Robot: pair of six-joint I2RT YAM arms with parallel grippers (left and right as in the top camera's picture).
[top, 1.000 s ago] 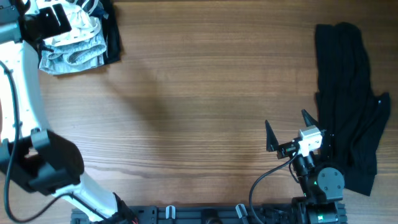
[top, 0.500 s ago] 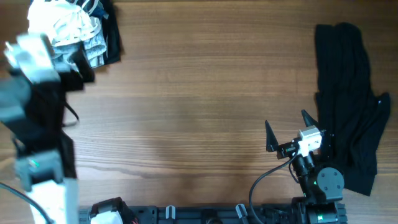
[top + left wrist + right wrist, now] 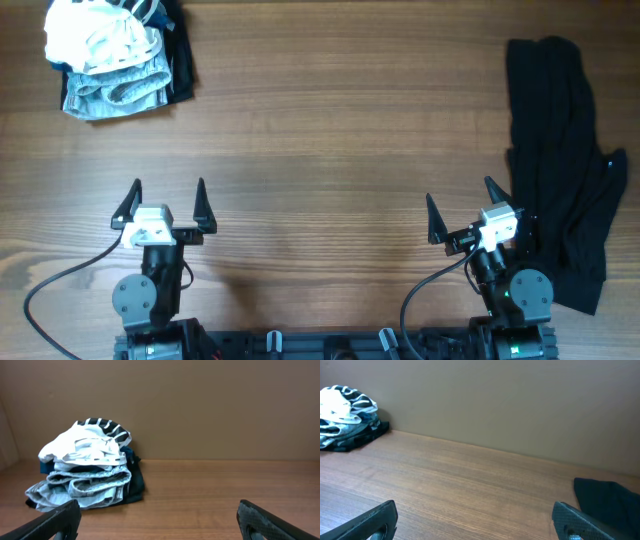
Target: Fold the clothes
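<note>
A pile of folded clothes [image 3: 115,75] lies at the table's far left corner, with a white garment [image 3: 95,35] on top, a grey one under it and a dark one below; I cannot make out printed marks. The pile also shows in the left wrist view [image 3: 85,475] and the right wrist view [image 3: 345,420]. A black garment [image 3: 560,150] lies spread and wrinkled along the right edge, its corner in the right wrist view [image 3: 605,497]. My left gripper [image 3: 167,190] [image 3: 160,525] is open and empty at the near left. My right gripper [image 3: 460,195] [image 3: 477,522] is open and empty, just left of the black garment.
The wooden table [image 3: 330,150] runs between the pile and the black garment. A plain wall [image 3: 200,405] stands behind the table's far edge. Both arm bases sit on a black rail [image 3: 330,345] at the near edge.
My left arm has left the pile at the far left corner and drawn back to the near left, gripper open and empty. The right arm has not moved.
</note>
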